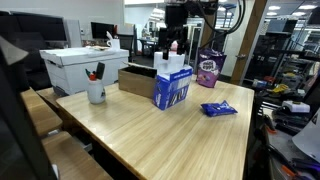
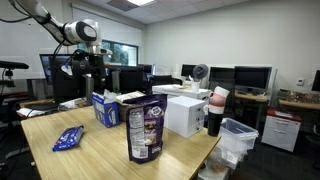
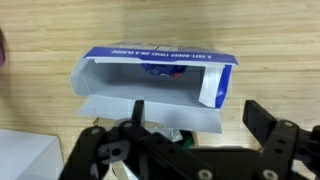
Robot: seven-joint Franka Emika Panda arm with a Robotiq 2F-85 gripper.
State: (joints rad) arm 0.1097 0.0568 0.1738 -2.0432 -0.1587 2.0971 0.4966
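- The blue-and-white carton (image 1: 172,85) stands upright near the middle of the table (image 1: 150,135), with its top flaps folded open
- In the wrist view the carton (image 3: 155,80) is seen from above: its mouth gapes, one white flap hangs toward the camera, and something blue lies deep inside that is too dim to name
- In an exterior view the same carton (image 2: 105,108) stands toward the far end of the table (image 2: 100,158), beyond the snack bag
- The hand (image 1: 173,45) hangs directly above the open carton, clear of its flaps
- In the wrist view the hand (image 3: 197,125) has its two dark fingers (image 3: 255,115) spread well apart
- A small pale shape shows low between them, and I cannot tell what it is
- In an exterior view the hand (image 2: 96,68) points straight down over the carton
- A purple snack bag (image 1: 208,68) stands upright just beyond the carton, near the table's edge; it fills the foreground in an exterior view (image 2: 145,130)
- A flat blue packet (image 1: 218,108) lies on the table beside the carton and apart from it, also seen in an exterior view (image 2: 68,138)
- A white cup (image 1: 96,92) holding markers stands on the carton's other side, well apart from it
- Behind the cup sits a white lidded storage box (image 1: 85,65), and next to that a low brown cardboard box (image 1: 135,80)
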